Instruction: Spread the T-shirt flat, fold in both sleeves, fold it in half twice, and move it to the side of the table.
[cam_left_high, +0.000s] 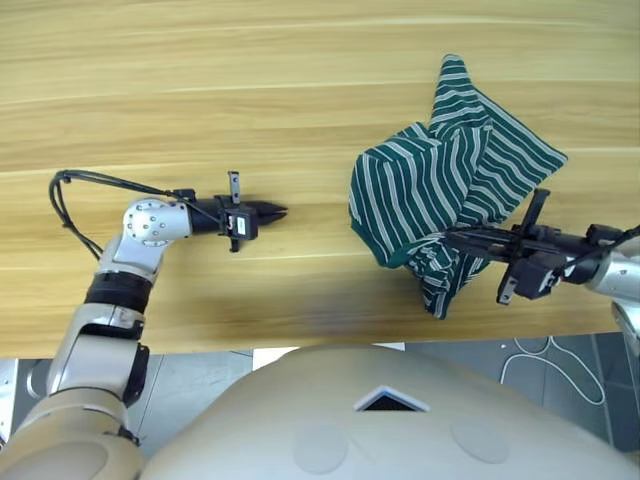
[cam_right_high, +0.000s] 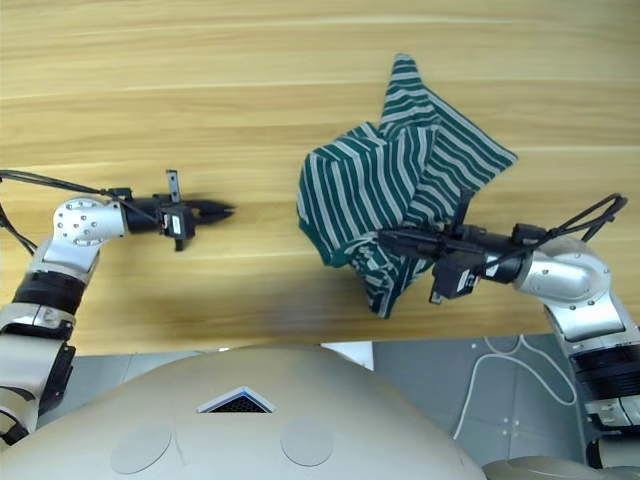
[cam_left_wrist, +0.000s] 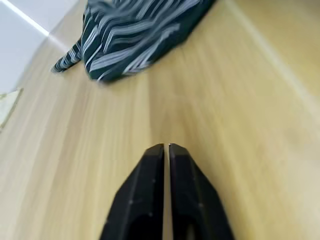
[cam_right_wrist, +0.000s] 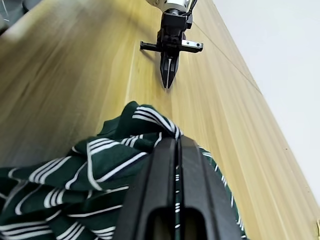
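left eye view: the t-shirt (cam_left_high: 450, 190), dark green with pale stripes, lies crumpled in a heap right of centre in the frame on the wooden worktop (cam_left_high: 200, 80). one pointed corner reaches toward the upper edge, and a lower flap trails toward the worktop's near edge at lower right. the right jaws come in from the right edge of the frame and meet the lower side of the heap. the right wrist view shows them pressed together with a striped fold bunched right at their tips, so i read them as pinching a fold of the t-shirt, though how much cloth sits between them is hidden. the left jaws sit at centre-left of the frame, pointing right toward the shirt and well apart from it, low over bare wood. the left wrist view shows them pressed together with nothing between. step in hand, as i judge it: the first one, spreading flat. no sleeve, collar or hem can be told apart in the heap, and no fold is made yet. the next move calls for the right jaws to draw their fold outward to open the heap. the left jaws should spread, cross to the shirt's left edge and take a second hold, so the cloth can be pulled taut between two points. caution: a pinch through two layers would likely drag the heap rather than open it.
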